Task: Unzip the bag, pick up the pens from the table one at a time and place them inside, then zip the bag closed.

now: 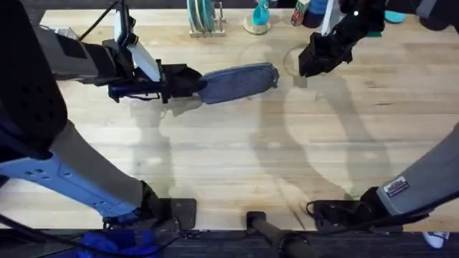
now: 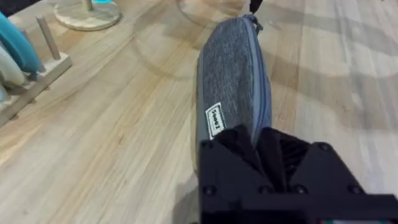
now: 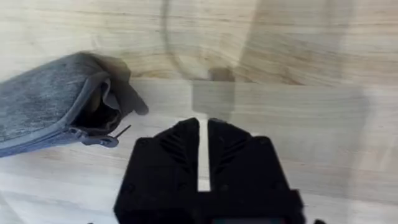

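Blue-grey bag is laid on the table toward its far side, one end clamped by left gripper. Right gripper is held just beside bag's partly unzipped end, fingers nearly closed, holding nothing.

Bare table near the bases; rack and stand behind the bag.

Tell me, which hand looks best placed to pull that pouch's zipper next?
The right hand, probably. It hangs empty beside the blue-grey fabric pouch's zipper pull, at the end that gapes slightly. The left hand already clamps the opposite end, steadying it.
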{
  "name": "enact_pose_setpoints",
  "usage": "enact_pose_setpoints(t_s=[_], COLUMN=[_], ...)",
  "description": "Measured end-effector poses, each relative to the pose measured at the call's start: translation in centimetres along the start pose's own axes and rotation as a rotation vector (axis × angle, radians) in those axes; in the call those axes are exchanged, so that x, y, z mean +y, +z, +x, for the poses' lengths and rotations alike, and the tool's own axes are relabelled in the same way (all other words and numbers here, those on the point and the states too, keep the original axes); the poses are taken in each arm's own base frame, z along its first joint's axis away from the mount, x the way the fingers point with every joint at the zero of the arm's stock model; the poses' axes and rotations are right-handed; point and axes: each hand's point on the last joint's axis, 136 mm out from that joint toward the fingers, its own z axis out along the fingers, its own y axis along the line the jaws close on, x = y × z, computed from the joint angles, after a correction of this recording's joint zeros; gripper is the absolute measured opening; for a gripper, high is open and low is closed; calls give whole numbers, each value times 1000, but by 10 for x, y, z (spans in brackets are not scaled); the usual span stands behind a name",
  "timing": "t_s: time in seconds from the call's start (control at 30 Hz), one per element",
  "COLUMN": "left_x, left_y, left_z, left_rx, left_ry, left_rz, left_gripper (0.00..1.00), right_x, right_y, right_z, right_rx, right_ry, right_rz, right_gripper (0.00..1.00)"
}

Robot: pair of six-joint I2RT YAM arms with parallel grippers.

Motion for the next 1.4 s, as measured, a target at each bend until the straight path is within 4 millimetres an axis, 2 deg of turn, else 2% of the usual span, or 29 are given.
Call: enact_pose_setpoints(t_s=[0.07,0.17,0.2,0.3,0.33,0.47,0.5,0.53,0.67,0.7,1.03,1.2,1.4], left_x=[0,1,1,1,1,1,1,1,1,1,4,8,25], left_y=[0,0,0,0,0,0,0,0,0,0,0,-1,-5], left_z=[1,2,2,3,3,3,3,3,3,3,3,-2,-23], left_rx=[4,11,13,14,15,17,17,17,18,19,17,15,4], left_ry=[-4,-4,-5,-6,-6,-8,-8,-9,-12,-13,3,-63,-144], left_rz=[-1,-5,-6,-6,-7,-7,-7,-7,-8,-8,-13,-20,-38], left_gripper=[141,192,216,250,252,255,286,352,944,978,993,995,997], right_x=[0,0,0,0,0,0,0,0,0,0,1,6,13], right_y=[0,0,0,0,0,0,0,0,0,0,-3,-33,-73], right_z=[0,0,0,0,0,0,0,0,0,0,0,-2,-3], right_rx=[0,0,0,0,0,0,0,0,0,0,-7,-70,-163], right_ry=[-1,-1,-2,-3,-6,-7,-7,-7,-8,-7,-10,-21,-37], right_rz=[0,0,0,0,0,0,0,0,0,0,-1,-12,-29], right_gripper=[202,361,467,896,969,995,995,995,996,996,996,996,997])
